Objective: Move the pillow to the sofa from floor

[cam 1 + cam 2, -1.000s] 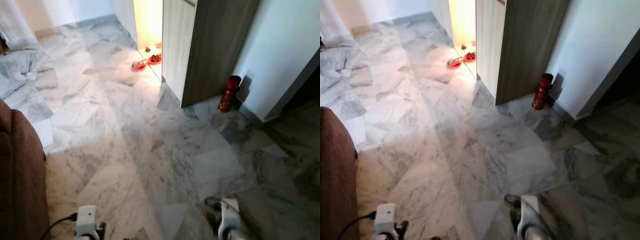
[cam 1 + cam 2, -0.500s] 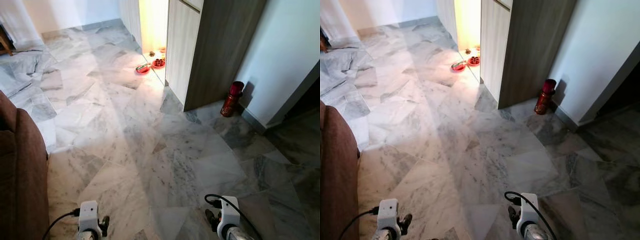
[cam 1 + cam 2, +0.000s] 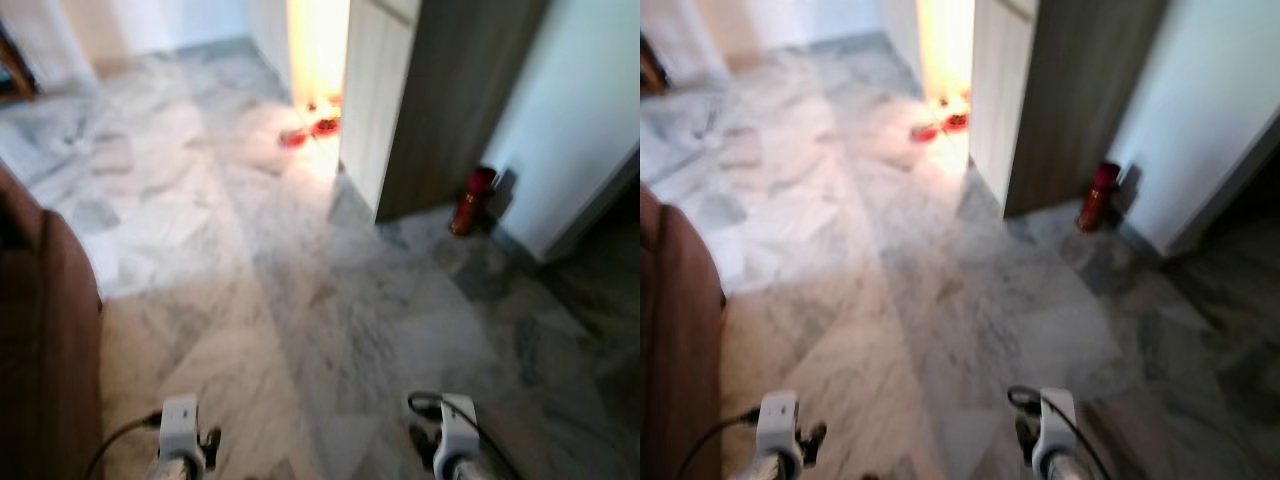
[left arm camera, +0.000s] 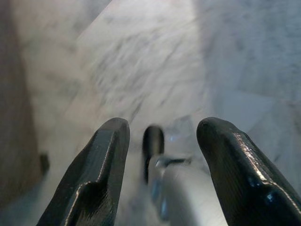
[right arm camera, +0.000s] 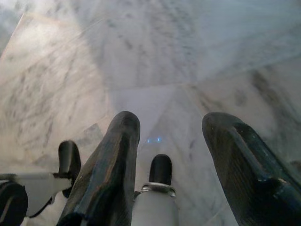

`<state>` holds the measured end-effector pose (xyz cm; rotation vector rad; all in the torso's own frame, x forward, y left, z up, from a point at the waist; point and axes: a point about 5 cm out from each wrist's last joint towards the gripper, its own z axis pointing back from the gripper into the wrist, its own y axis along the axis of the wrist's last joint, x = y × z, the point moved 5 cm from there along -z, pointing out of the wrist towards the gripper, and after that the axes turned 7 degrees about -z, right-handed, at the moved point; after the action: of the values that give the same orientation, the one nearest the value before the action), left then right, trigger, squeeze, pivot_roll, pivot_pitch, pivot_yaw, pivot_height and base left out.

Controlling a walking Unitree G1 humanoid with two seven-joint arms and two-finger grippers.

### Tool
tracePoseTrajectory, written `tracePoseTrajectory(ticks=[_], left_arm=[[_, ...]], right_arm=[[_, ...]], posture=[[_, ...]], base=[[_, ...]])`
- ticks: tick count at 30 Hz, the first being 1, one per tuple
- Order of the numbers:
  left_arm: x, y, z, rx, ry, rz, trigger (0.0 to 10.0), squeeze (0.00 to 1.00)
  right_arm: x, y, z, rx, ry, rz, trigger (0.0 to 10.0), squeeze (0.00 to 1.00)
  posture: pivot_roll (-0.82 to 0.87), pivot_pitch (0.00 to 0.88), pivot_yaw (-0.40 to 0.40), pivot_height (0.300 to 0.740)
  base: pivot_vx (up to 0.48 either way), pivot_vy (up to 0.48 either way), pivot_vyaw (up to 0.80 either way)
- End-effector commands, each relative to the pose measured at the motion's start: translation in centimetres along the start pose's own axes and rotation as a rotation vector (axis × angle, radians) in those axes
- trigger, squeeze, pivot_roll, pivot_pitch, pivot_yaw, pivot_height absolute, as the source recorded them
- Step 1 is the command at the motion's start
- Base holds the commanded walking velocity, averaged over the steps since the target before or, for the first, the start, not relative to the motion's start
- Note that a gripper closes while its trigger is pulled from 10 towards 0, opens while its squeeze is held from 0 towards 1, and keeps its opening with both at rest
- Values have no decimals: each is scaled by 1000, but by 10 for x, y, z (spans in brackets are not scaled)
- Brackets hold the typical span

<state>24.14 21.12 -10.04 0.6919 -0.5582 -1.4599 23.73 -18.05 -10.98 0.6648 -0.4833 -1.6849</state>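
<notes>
2 grippers: hanging low over the marble floor (image 3: 300, 300), left gripper (image 4: 162, 169) and right gripper (image 5: 171, 160) both showing fingers spread apart, pinching nothing.
Left arm: riding at the bottom of the head views, white wrist block (image 3: 180, 425) trailing a black cable, just beside the brown sofa (image 3: 40, 340).
Right arm: riding at the bottom right, white wrist block (image 3: 458, 430) looping a black cable.
Pillow: lying somewhere outside these pictures; location on the floor impossible to tell.
Sofa: standing at the left edge, brown arm rising beside the left wrist.
Surroundings: showing a red cylinder (image 3: 474, 200) standing at the foot of the white wall (image 3: 570, 110), near a dark wooden panel (image 3: 450, 110); red dishes (image 3: 312, 130) sitting in a brightly lit doorway (image 3: 318, 50) further off.
Handling, judged: expecting a light, soft, squashy cushion, slumping when lifted by 1 corner; taking it at 2 opposite edges, 1 gripper per side, pinching deep into the fabric, looking safest.
Step, judged: searching, walking or turning to find the pillow; task barely begun.
Change from 0.5 s ago: picture blurring heavily and shifting as a whole, pointing to camera motion rather than moved objects; doorway, cylinder and sofa keeping their arrangement; both wrists sitting in much the same low spots.
</notes>
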Motion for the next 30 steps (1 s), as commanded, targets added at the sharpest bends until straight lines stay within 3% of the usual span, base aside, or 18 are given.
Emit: tracePoseTrajectory(ticks=[1,24,30], left_arm=[[-5,-17,4,-56,13,10,10000,0],[-5,-26,7,-70,9,0,10000,0],[0,-28,7,-78,5,2,10000,0]], right_arm=[[-3,-8,1,-23,4,3,10000,0],[-7,-15,2,-38,15,4,10000,0],[-7,-16,2,-41,20,6,10000,0]], posture=[[94,126,9,740],[95,134,14,740],[96,135,13,740]], base=[[0,0,800],[0,0,800],[0,0,297]])
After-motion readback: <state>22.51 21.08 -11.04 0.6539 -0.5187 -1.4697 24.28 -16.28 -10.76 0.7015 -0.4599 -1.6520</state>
